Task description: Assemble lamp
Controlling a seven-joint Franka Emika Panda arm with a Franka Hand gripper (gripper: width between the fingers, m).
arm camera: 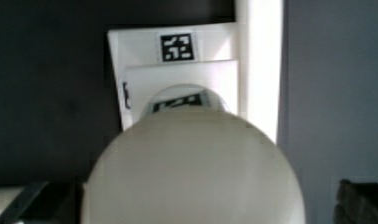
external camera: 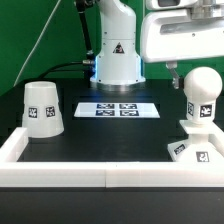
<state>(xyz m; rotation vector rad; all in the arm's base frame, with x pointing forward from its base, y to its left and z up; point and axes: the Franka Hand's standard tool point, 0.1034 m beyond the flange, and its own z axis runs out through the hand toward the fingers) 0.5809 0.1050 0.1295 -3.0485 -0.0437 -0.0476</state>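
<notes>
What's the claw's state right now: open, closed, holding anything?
Claw: open, fingers spread wide over the bulb, holding nothing.

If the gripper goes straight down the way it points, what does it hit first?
Probably the bulb, upright on the base right under the open gripper, though the depth is unclear.

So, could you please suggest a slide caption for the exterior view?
Bulb standing on the base at the exterior view's right; shade at its left, marker board between them.
</notes>
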